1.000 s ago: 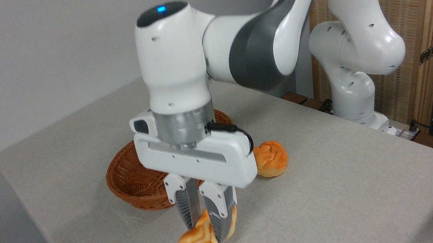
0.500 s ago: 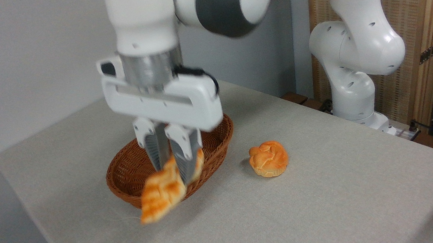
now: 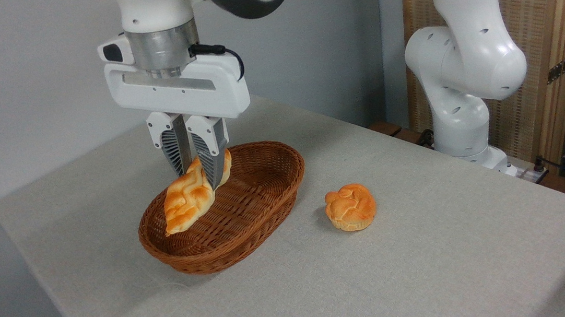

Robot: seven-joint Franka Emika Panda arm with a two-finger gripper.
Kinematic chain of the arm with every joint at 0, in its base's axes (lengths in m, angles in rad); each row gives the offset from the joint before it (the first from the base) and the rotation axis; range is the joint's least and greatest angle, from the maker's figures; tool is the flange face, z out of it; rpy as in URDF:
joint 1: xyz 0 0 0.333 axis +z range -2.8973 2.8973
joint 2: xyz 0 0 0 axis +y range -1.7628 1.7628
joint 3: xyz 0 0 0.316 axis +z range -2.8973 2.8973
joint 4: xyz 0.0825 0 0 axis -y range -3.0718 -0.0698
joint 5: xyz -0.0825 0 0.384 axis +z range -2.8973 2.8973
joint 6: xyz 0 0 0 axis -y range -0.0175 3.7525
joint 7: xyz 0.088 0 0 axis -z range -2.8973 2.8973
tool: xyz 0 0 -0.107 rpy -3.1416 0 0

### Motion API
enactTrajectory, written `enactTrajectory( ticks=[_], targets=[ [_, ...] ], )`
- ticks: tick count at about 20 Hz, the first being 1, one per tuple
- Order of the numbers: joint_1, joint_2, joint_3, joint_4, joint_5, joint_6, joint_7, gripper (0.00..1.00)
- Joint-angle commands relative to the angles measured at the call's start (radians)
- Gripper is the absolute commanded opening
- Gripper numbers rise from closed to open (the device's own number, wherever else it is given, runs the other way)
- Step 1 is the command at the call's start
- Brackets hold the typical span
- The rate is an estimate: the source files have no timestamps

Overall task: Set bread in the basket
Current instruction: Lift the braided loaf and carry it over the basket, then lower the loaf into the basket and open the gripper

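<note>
My fingers [image 3: 211, 155] are pinching one bread [image 3: 188, 199], hanging tilted over one basket [image 3: 262, 210]. One round bun [image 3: 350, 207] is sitting right of it on grey table [image 3: 429, 258]; wall [image 3: 16, 76] pale.

Open basket [image 3: 267, 210] interior below, bun [image 3: 350, 207] well clear on the right.
</note>
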Motion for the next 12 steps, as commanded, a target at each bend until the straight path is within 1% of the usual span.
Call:
enactTrajectory(
  ticks=[1, 2, 3, 4, 5, 6, 9, 10, 12],
  targets=[
    [-0.022, 0.031, 0.011, -0.001, -0.015, -0.007, 0.000, 0.39],
    [-0.024, 0.038, 0.011, -0.003, -0.015, -0.005, 0.000, 0.45],
    [-0.030, 0.055, 0.010, -0.003, -0.014, -0.002, 0.000, 0.60],
    [-0.045, 0.077, 0.008, -0.003, -0.012, -0.002, -0.003, 0.65],
    [-0.062, 0.097, 0.006, -0.003, -0.011, -0.002, -0.003, 0.75],
    [-0.070, 0.118, 0.005, -0.003, -0.008, -0.002, -0.008, 0.87],
    [-0.075, 0.144, 0.000, -0.003, -0.008, -0.002, -0.011, 0.96],
    [-0.076, 0.150, -0.019, -0.003, -0.006, -0.002, -0.014, 1.00],
    [-0.076, 0.154, -0.029, -0.003, -0.006, 0.000, -0.013, 1.00]
  ],
)
